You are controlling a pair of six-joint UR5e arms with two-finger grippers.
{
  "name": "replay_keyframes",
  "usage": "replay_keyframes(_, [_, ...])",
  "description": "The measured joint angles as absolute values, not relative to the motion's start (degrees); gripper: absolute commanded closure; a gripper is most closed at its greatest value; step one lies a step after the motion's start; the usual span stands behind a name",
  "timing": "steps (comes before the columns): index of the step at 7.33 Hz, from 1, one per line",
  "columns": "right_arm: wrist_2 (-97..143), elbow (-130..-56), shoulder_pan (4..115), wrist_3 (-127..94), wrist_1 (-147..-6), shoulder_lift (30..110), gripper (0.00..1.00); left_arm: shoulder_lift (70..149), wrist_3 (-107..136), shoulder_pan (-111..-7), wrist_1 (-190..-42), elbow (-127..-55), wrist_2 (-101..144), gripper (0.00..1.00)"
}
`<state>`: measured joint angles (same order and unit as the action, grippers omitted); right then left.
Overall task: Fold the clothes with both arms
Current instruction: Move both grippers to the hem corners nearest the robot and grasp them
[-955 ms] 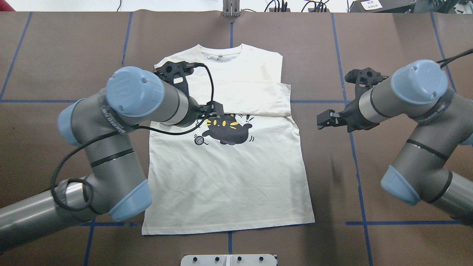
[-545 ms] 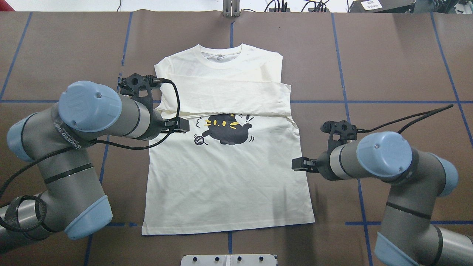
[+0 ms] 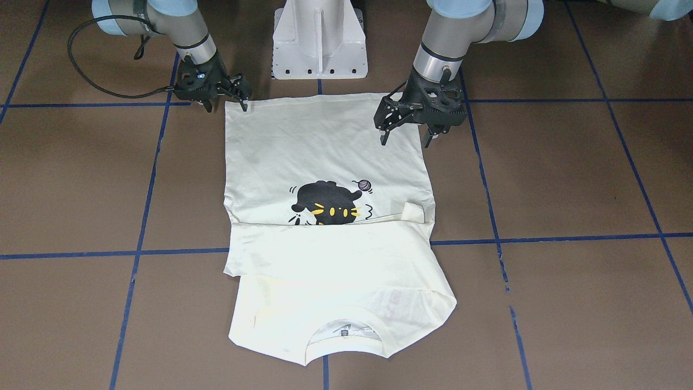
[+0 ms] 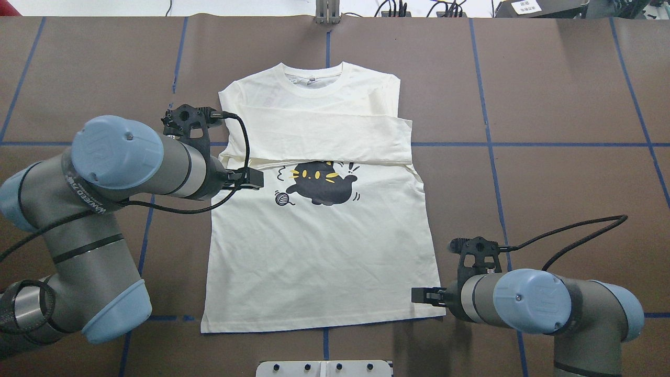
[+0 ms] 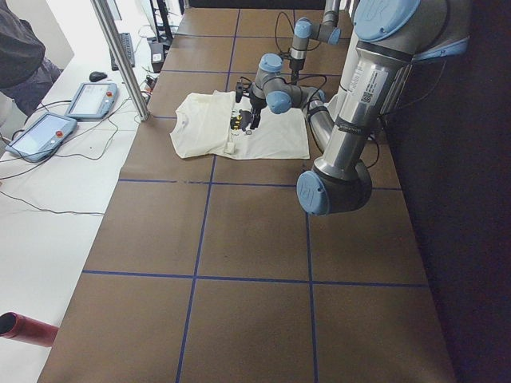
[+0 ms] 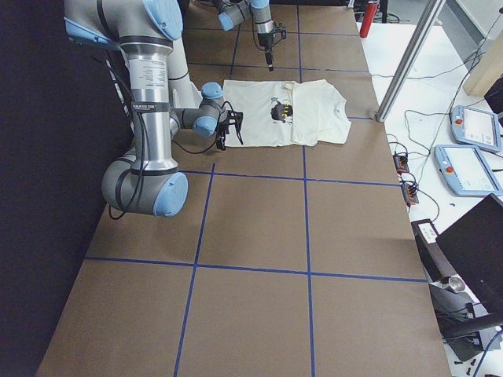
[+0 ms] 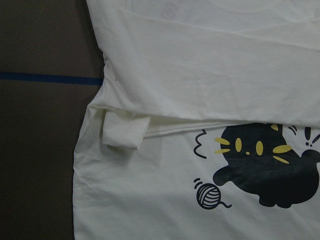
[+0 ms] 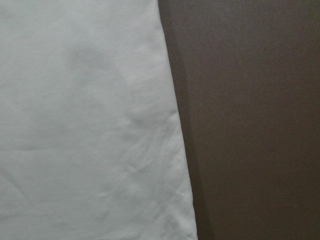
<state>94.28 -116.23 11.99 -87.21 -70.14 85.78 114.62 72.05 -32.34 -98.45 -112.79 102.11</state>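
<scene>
T-shirt flat mid-worktop, sleeves folded across chest. Right pincer released, low at near right hem corner (likely staging bottom fold). Left pincer released, empty, over left side edge.

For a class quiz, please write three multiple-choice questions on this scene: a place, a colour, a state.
1. Where is the right gripper?
A. over the collar
B. at a hem corner of the T-shirt
C. over a sleeve

2. What colour are the whiskers of the printed cat?
A. yellow
B. green
C. blue

3. How do the left gripper's jaws stand?
A. shut on a sleeve
B. shut on the collar
C. open, holding nothing

Answers: B, the front-facing view shows it there; A, the face strokes are yellow; C, they stand apart, gripping nothing.
</scene>
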Motion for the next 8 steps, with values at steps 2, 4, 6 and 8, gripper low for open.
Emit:
replay_keyframes(2, [94.37,-115.93,11.49,-87.27,-70.7,85.84,0.29,114.61,72.07,-32.34,-98.44,-113.04,102.13,0.0])
replay_keyframes(4, [94.58,-115.82,11.44,-87.28,-70.82,85.62,0.73,114.61,72.09,-32.34,-98.44,-113.13,102.13,0.0])
replay_keyframes(6, [95.26,-115.84,11.43,-87.28,-70.82,85.41,0.98,114.61,72.15,-32.34,-98.49,-113.18,102.13,0.0])
replay_keyframes(8, [95.71,-115.98,11.43,-87.28,-70.78,85.47,1.0,114.61,72.18,-32.33,-98.52,-113.19,102.13,0.0])
